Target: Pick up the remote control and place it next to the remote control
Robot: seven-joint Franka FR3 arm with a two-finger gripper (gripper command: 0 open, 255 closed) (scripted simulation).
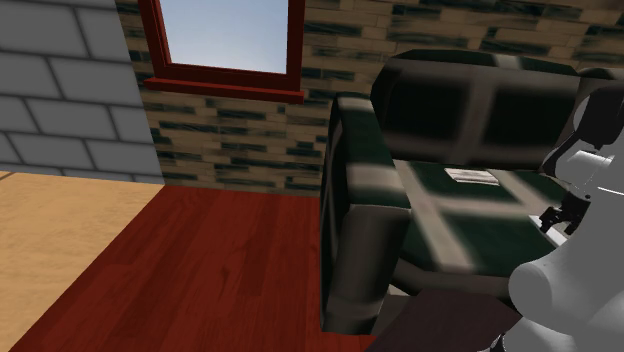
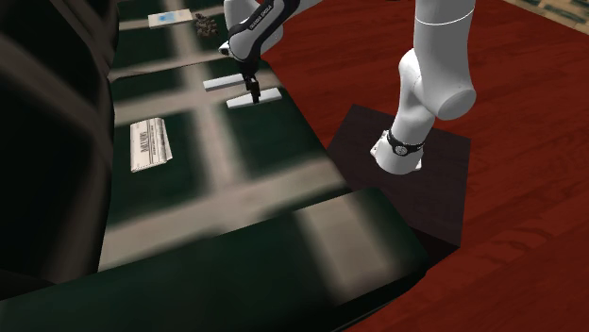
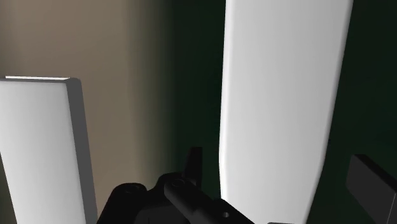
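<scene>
While gripper hangs open astride white remote on sofa seat, fingers not touching it: lower, centre, close across narrow width. 2nd white remote lies just beside; approx. straight descent advised, avoid nudging.

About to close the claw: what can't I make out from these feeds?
Wrist view: frame edge cuts off the plain white slab remote between the black claw's fingers.
Second exterior view: the claw covers that slab's middle; contact unclear.
Same view: small brown object beyond the claw, too small to identify.
</scene>
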